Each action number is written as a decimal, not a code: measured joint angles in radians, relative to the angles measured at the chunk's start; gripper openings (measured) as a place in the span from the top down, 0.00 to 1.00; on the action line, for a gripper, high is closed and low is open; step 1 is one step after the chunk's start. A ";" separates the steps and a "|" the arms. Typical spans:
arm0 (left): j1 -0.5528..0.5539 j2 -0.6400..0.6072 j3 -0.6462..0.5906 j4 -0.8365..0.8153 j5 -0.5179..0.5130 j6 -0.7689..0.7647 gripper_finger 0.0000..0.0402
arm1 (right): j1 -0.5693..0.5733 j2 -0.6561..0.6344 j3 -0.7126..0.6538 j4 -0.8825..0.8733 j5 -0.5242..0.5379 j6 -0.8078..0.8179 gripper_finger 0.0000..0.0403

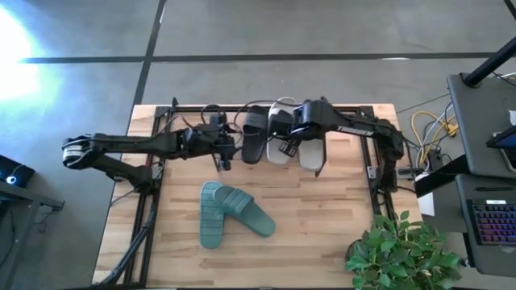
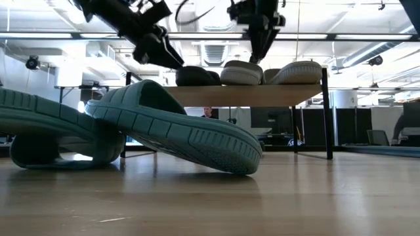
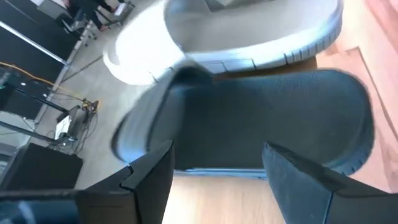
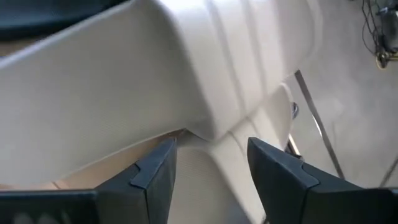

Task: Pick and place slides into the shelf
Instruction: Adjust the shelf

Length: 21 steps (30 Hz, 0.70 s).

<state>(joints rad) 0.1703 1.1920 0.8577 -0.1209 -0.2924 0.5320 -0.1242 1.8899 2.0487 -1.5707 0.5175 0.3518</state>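
Observation:
The shelf [image 2: 275,96] stands at the table's far side with a black slide [image 1: 253,134] and two white slides [image 1: 278,138] [image 1: 311,150] lying side by side on its wooden board. The teal pair [image 1: 230,213] lies on the table nearer me, one slide propped across the other. My left gripper [image 3: 217,177] is open, level with the black slide [image 3: 273,118] and just to its left. My right gripper [image 4: 208,165] is open, pointing down over the strap of a white slide [image 4: 124,81]. The second black slide is out of view.
A potted plant [image 1: 399,254] stands at the table's near right corner. A desk with a keyboard [image 1: 492,221] and cables [image 1: 427,129] sits off the right edge. Bare wood lies to the left and right of the teal pair.

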 joint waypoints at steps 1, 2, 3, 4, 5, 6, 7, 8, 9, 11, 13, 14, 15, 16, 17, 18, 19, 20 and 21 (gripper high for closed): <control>0.000 -0.016 0.000 -0.010 -0.001 0.000 0.43 | 0.000 -0.009 0.013 -0.001 -0.001 0.005 0.53; 0.002 -0.039 0.001 -0.037 -0.002 0.000 0.43 | 0.000 -0.019 0.026 0.000 -0.001 0.016 0.53; 0.005 -0.063 0.000 -0.072 -0.001 0.000 0.43 | 0.000 -0.029 0.040 -0.001 -0.002 0.035 0.53; 0.009 -0.085 0.000 -0.096 -0.002 -0.002 0.43 | 0.000 -0.038 0.060 -0.001 -0.004 0.059 0.53; 0.013 -0.109 0.011 -0.136 -0.002 -0.017 0.43 | -0.003 -0.046 0.083 0.000 -0.011 0.088 0.53; 0.018 -0.135 0.020 -0.180 -0.003 -0.045 0.43 | -0.015 -0.053 0.110 0.000 -0.026 0.126 0.53; 0.026 -0.156 0.033 -0.234 -0.003 -0.087 0.43 | -0.033 -0.057 0.139 0.001 -0.052 0.178 0.53; 0.036 -0.173 0.046 -0.271 0.002 -0.138 0.43 | -0.060 -0.058 0.167 0.004 -0.086 0.241 0.53; 0.047 -0.192 0.059 -0.305 0.008 -0.194 0.43 | -0.096 -0.059 0.195 0.007 -0.130 0.288 0.53; 0.078 -0.222 0.080 -0.383 0.042 -0.314 0.43 | -0.176 -0.056 0.233 0.043 -0.197 0.331 0.53; 0.118 -0.243 0.103 -0.415 0.095 -0.409 0.43 | -0.250 -0.054 0.261 0.101 -0.210 0.337 0.53; 0.140 -0.251 0.111 -0.433 0.119 -0.434 0.43 | -0.284 -0.054 0.269 0.136 -0.220 0.332 0.53; 0.164 -0.258 0.116 -0.447 0.133 -0.445 0.43 | -0.312 -0.054 0.272 0.182 -0.233 0.324 0.53; 0.185 -0.265 0.122 -0.445 0.135 -0.446 0.43 | -0.338 -0.055 0.272 0.220 -0.245 0.313 0.54; 0.211 -0.271 0.126 -0.438 0.136 -0.446 0.43 | -0.362 -0.055 0.272 0.246 -0.253 0.299 0.54; 0.242 -0.273 0.130 -0.438 0.136 -0.445 0.43 | -0.385 -0.055 0.272 0.262 -0.255 0.287 0.54; 0.275 -0.269 0.138 -0.437 0.138 -0.445 0.43 | -0.405 -0.055 0.271 0.268 -0.255 0.280 0.54; 0.312 -0.263 0.147 -0.433 0.149 -0.445 0.43 | -0.426 -0.055 0.271 0.267 -0.250 0.280 0.54; 0.352 -0.253 0.154 -0.430 0.172 -0.445 0.43 | -0.445 -0.056 0.269 0.267 -0.240 0.286 0.54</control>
<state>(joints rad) 0.5224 0.9387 1.0118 -0.5507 -0.1207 0.0874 -0.5691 1.8344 2.3178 -1.3038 0.2780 0.6375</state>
